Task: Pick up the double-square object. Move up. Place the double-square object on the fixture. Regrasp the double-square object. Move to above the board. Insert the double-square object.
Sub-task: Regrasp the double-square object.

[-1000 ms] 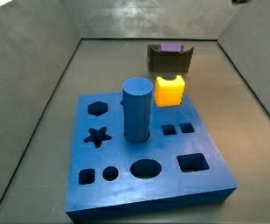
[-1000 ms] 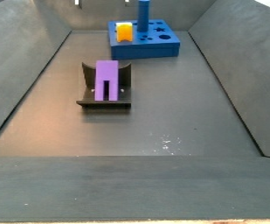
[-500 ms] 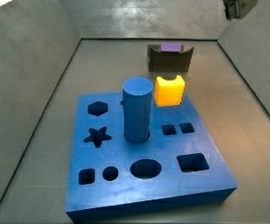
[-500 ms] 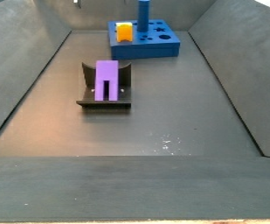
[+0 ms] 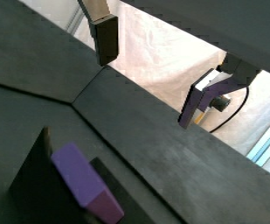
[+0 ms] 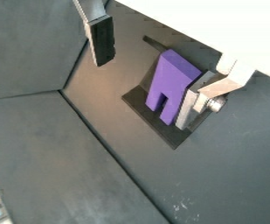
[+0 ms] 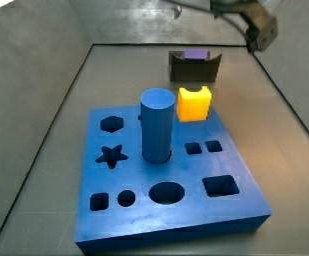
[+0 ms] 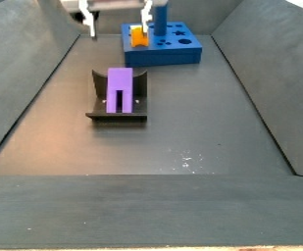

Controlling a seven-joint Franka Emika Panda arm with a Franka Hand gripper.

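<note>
One double-square object (image 8: 119, 86), a smooth light purple block slotted at one end into two square prongs, is seen resting in the single dark fixture (image 8: 116, 115) on the grey floor, prongs toward the near edge in a side view. It is also shown in both wrist views (image 6: 166, 80) (image 5: 86, 181), lying against the bracket. One gripper (image 8: 115, 18) is held high above the floor between fixture and board, jaws spread wide and empty, its two flat silver fingers (image 6: 99, 33) well apart. One thick blue board (image 7: 164, 175) with cut-out holes is set beyond the fixture, carrying one tall blue cylinder (image 7: 157, 124) and one yellow-orange cube (image 7: 194, 103). Bare floor is left on all sides of the fixture, bounded by sloping grey walls (image 8: 29, 83).
</note>
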